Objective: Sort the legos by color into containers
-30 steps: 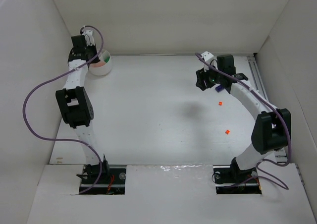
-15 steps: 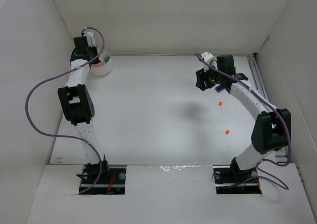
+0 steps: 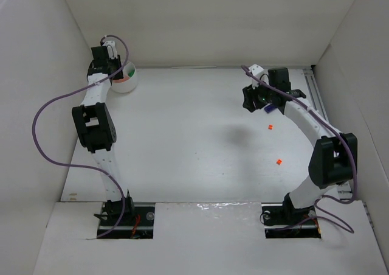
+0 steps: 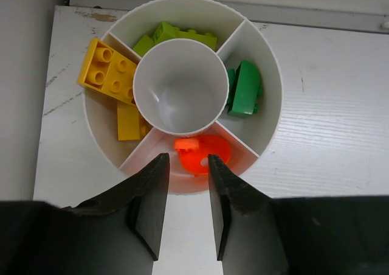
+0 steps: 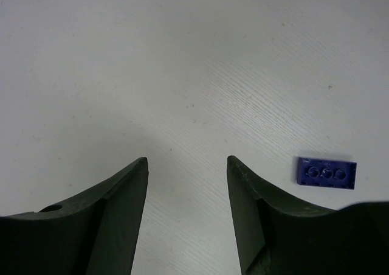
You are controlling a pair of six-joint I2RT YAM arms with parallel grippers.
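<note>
White round sectioned plastic bowl (image 4: pixel 188 10) holds yellow bricks (image 4: pixel 109 73), green bricks (image 4: pixel 244 89), an orange brick (image 4: pixel 200 154); left gripper (image 4: pixel 186 177) released above its rim. Right gripper (image 5: pixel 187 168) released, dark-blue flat brick (image 5: pixel 326 173) lower right.

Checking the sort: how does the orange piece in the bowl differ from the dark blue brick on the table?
The orange piece is rounded; the dark blue brick is a flat rectangle with three round marks. The orange piece lies in a bowl section; the dark blue brick lies loose on the table. Both are small plastic pieces.
</note>
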